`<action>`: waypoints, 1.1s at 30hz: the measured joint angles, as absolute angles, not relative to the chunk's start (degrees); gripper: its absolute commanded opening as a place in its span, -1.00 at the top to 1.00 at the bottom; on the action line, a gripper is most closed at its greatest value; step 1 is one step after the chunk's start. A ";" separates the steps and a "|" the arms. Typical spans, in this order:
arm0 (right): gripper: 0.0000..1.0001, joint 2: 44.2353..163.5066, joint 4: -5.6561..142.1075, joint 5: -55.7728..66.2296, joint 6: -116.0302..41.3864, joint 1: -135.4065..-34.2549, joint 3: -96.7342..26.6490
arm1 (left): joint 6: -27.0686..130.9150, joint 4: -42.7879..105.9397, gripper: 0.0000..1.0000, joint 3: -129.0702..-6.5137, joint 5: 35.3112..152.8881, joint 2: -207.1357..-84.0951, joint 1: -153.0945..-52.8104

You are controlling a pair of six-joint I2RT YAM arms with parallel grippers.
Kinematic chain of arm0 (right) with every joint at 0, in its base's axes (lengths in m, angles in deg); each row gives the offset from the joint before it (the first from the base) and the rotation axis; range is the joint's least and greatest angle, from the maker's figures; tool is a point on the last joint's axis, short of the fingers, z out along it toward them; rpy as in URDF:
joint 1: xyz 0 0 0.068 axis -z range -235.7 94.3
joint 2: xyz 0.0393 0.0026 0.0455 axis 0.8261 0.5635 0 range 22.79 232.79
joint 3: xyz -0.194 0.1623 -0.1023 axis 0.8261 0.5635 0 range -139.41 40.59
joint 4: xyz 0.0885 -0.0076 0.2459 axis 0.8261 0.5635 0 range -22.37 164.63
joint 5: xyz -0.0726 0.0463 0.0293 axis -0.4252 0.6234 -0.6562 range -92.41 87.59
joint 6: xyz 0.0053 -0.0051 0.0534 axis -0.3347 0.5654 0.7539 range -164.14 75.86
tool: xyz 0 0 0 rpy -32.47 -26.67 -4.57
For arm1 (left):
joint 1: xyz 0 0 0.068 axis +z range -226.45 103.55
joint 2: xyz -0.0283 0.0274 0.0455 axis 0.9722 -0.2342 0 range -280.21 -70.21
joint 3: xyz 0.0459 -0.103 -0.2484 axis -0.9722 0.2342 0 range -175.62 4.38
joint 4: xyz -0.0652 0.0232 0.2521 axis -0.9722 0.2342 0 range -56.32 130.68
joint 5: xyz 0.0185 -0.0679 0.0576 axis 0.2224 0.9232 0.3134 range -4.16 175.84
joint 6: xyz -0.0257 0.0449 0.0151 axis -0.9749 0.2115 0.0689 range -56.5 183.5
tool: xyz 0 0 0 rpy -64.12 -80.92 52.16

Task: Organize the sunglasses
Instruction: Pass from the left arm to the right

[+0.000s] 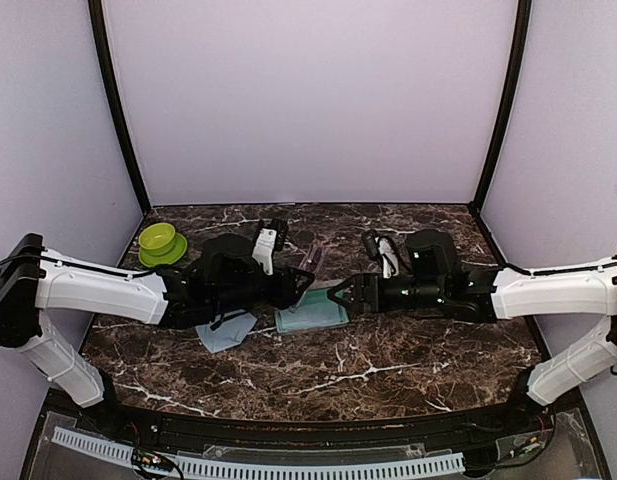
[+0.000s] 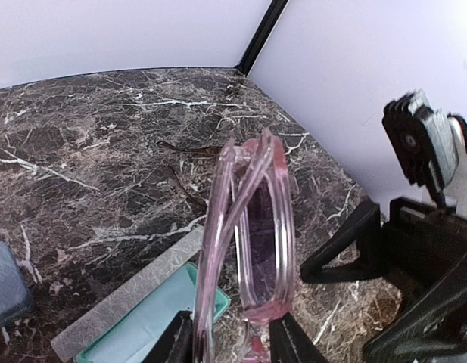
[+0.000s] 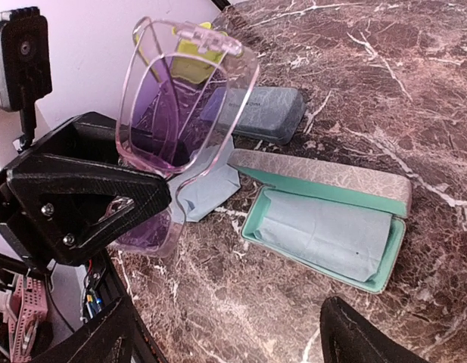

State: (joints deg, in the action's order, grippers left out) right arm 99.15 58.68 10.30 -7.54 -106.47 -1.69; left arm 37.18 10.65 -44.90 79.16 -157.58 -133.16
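Both outstretched, left claw (image 2: 231,340) pinches pink sunglasses (image 2: 252,234) upright facing right claw (image 3: 237,336).

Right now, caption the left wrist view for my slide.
Left gripper holds the pink sunglasses near the open teal-lined case.

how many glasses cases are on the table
2. One open case, teal-lined with a cloth inside, lies mid-table; one closed grey case lies on the table to its left. Others may be hidden from view.
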 measured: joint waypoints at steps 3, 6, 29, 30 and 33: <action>-0.71 101.35 55.97 6.36 -6.71 -109.61 -1.45 | 32.41 6.96 0.34 -43.30 79.25 -157.58 -133.16; -0.71 102.67 54.42 2.73 -6.29 -111.52 -1.25 | 28.78 3.66 0.37 -42.19 79.38 -157.58 -133.16; -0.82 104.22 63.34 -4.08 -5.55 -109.64 -19.44 | 23.62 -5.94 0.51 -37.42 81.32 -157.19 -133.16; -0.82 105.18 63.97 -3.87 -5.37 -109.61 -20.40 | 23.62 -6.09 0.50 -37.36 81.37 -157.19 -133.16; -0.82 107.43 66.09 -3.45 -4.59 -109.48 -22.24 | 23.65 -6.72 0.51 -37.18 81.78 -157.19 -133.16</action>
State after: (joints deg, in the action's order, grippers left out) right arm 107.43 66.09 -3.45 -4.59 -109.48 -22.24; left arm 23.65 -6.72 -37.18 81.78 -157.19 -133.16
